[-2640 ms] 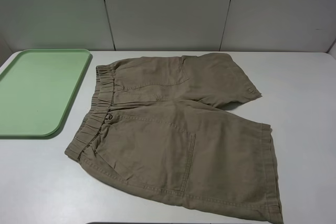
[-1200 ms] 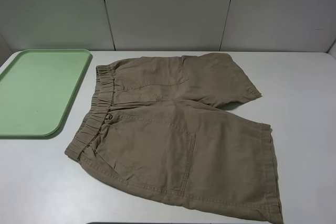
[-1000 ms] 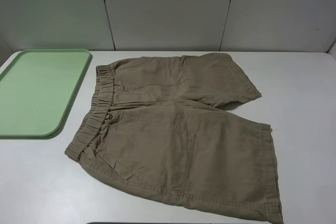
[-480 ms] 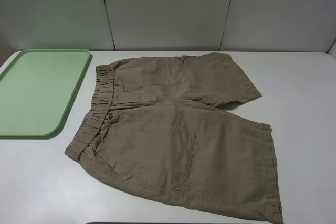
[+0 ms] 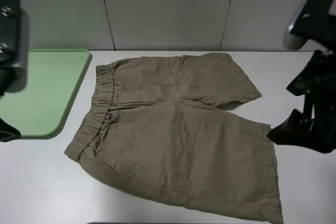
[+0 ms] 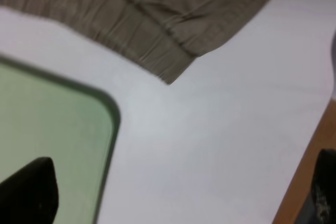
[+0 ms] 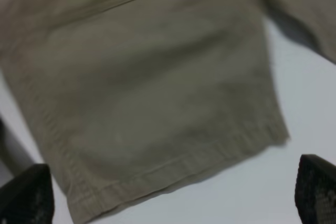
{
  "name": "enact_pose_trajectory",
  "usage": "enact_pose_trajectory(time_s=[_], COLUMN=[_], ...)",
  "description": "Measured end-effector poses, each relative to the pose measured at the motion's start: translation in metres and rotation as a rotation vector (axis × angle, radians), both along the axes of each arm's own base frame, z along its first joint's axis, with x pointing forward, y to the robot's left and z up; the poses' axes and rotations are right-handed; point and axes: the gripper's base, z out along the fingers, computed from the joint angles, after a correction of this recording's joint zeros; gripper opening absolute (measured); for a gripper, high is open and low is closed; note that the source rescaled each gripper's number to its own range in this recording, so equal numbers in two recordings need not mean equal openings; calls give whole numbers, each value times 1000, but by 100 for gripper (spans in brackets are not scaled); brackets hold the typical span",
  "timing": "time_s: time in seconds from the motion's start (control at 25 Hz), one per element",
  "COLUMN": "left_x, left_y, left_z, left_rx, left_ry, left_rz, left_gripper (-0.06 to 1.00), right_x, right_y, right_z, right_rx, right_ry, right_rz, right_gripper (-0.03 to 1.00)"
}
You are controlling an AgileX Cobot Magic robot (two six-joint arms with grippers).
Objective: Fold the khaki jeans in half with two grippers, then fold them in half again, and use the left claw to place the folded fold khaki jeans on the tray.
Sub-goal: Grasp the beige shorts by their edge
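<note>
Both arms have swung into the high view, where half a second ago the table point(image 5: 37, 182) showed only cloth and tray. Nearest the camera, the jeans point(image 5: 173, 135) lie flat and unfolded at the table's centre, unmoved. Their waistband points toward 9 o'clock and their legs toward 3 o'clock, with the near leg's hem reaching the frame's edge at 5 o'clock. A stitched pocket point(image 5: 152, 156) faces up on the near leg, and a dark button point(image 5: 108, 116) sits at mid-waistband.

At 3 o'clock the right arm point(image 5: 315, 82) now hangs just beside the near leg's hem. Its wrist view shows the right gripper point(image 7: 171, 192) above that hem, jaws spread wide, gripping nothing.

At 9 o'clock the left arm point(image 5: 10, 40) has come in over the pale-green tray point(image 5: 58, 93), hiding part of it from the high camera. The left gripper point(image 6: 177, 190) also stands wide apart and empty, one finger point(image 6: 29, 192) over the tray's rounded near corner and the other showing at the table's brown edge. The waistband's near corner lies close to that tray corner without touching it.

A grey panelled wall point(image 5: 163, 9) closes the scene at 12 o'clock.
</note>
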Motion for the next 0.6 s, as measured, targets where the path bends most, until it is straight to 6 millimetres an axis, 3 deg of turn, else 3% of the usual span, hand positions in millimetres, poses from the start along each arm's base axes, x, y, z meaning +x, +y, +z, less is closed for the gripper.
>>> enact_pose_trajectory(time_s=[0.12,0.28,0.44,0.6], left_x=[4,9,6,1], left_y=[-14,-24,-24,-21], left_z=[-12,-27,-64,-108], left_rx=[25,6,51,102], left_ry=[55,96,182,255], left_rz=[-70,-99,-155,-202], left_gripper=[94,94,93,92], right_x=[-10,-29,-44,-51], right_y=[21,30,24,19], right_z=[-20,-56,-86,-104], right_rx=[-93,-167,-162,-139], right_ry=[34,84,121,129], right_rz=[155,294,348,349], right_gripper=[100,100,100,100])
